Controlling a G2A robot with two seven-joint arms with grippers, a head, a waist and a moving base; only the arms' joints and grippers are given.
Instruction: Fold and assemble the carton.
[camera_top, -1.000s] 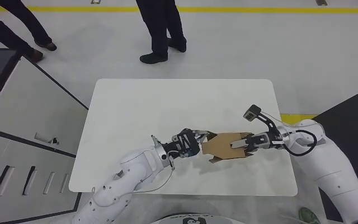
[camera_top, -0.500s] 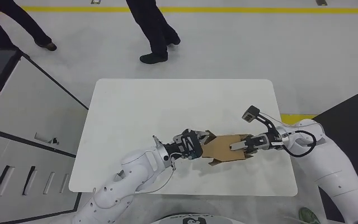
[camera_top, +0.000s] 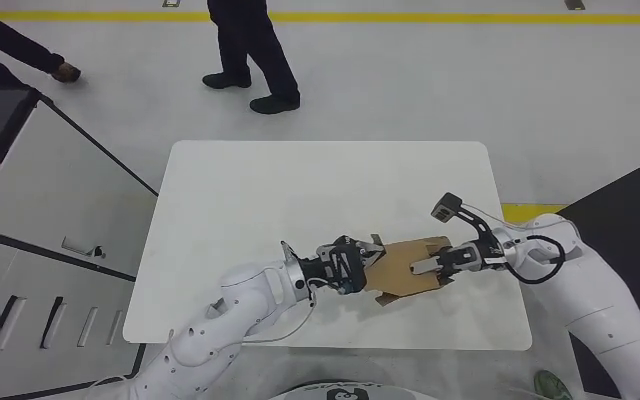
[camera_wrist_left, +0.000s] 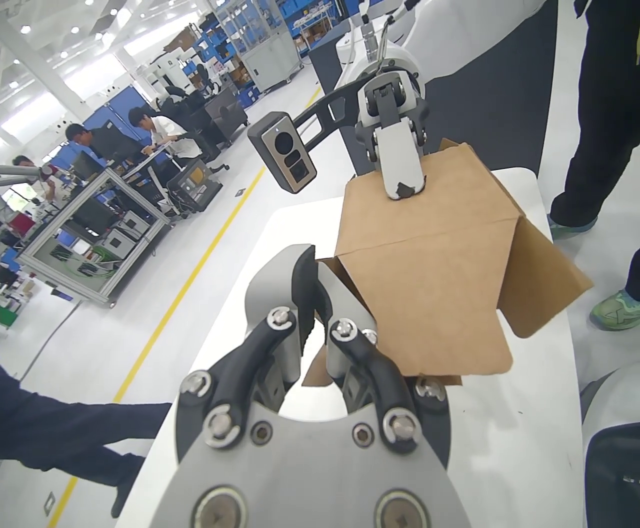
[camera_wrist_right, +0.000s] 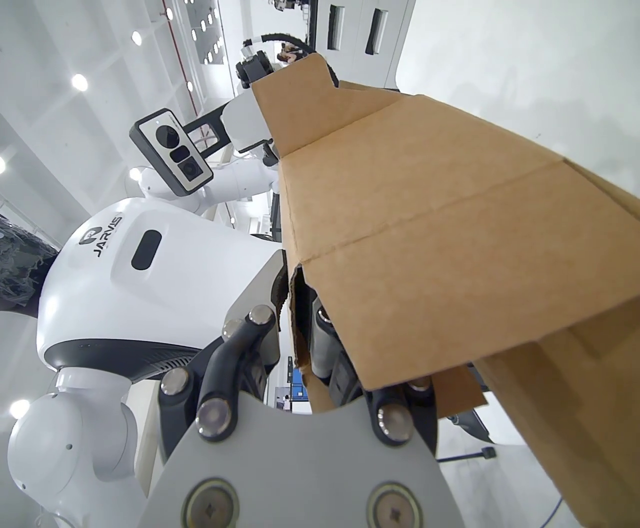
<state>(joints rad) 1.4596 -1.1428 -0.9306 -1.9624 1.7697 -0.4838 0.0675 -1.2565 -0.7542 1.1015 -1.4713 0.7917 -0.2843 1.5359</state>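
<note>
A brown carton (camera_top: 402, 272) is held just above the white table (camera_top: 300, 190), near its front right, between my two arms. My left gripper (camera_top: 372, 257) is shut on a flap edge at the carton's left end (camera_wrist_left: 435, 260); its fingers (camera_wrist_left: 306, 272) pinch the cardboard. At the opposite end, my right gripper (camera_top: 423, 266) is shut on a carton wall (camera_wrist_right: 450, 225), with one white finger (camera_wrist_left: 400, 165) lying over the top panel. A loose side flap (camera_wrist_left: 545, 285) hangs open toward the table's front. The carton is partly opened, its panels creased.
A grey cabinet (camera_top: 60, 210) stands against the table's left side. The table's far half and left part hold nothing. The right arm's wrist camera (camera_top: 447, 206) sticks up behind the carton. The table's front edge (camera_top: 330, 347) runs close below the arms.
My left gripper has pushed a little to the right and toward the front, and the carton has shifted and tilted slightly with it. The right gripper has kept its hold.
</note>
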